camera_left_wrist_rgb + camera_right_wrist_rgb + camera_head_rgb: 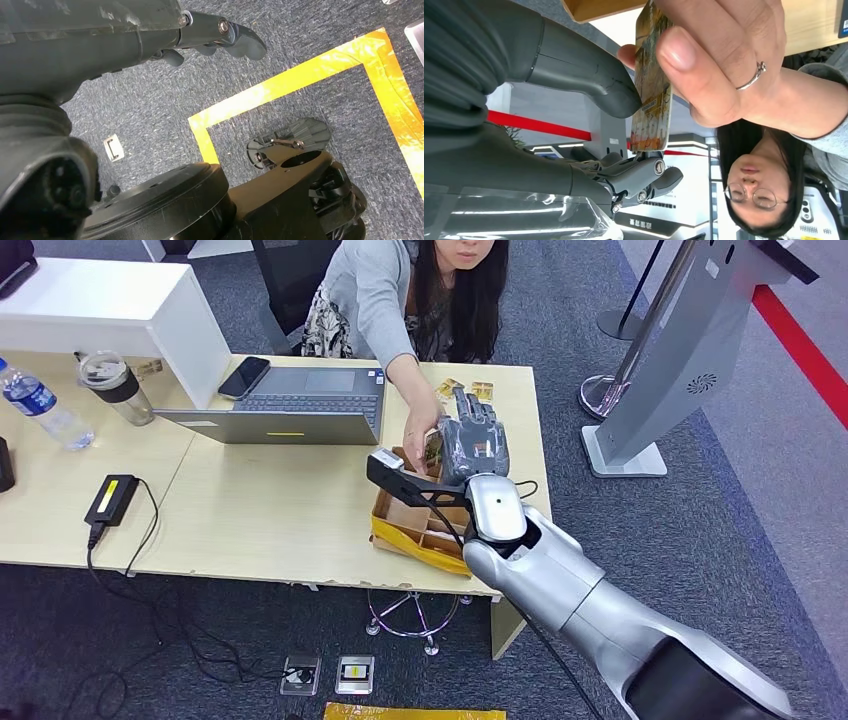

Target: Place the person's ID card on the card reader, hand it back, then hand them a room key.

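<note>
Silver right arm [560,580] nearest the lens, reaching up from the lower right over the right end of the pale wooden tabletop [260,520]. Right hand [473,440], dark-fingered under a clear cover, raised above the open brown cardboard box with yellow tape [420,525] near the front right edge. Met there by the person's hand [422,435], reaching across from the far edge. In the right wrist view: a gold-patterned card [651,90] pinched in the person's hand [724,60], thick grey thumb [589,75] touching its face, darker fingers [644,175] curled just beyond. Grip shared or not: cannot tell. Which card, ID or room key, and which handover: cannot tell; no card reader identified. Left hand [220,35] hanging over grey carpet, fingers extended, holding nothing.
</note>
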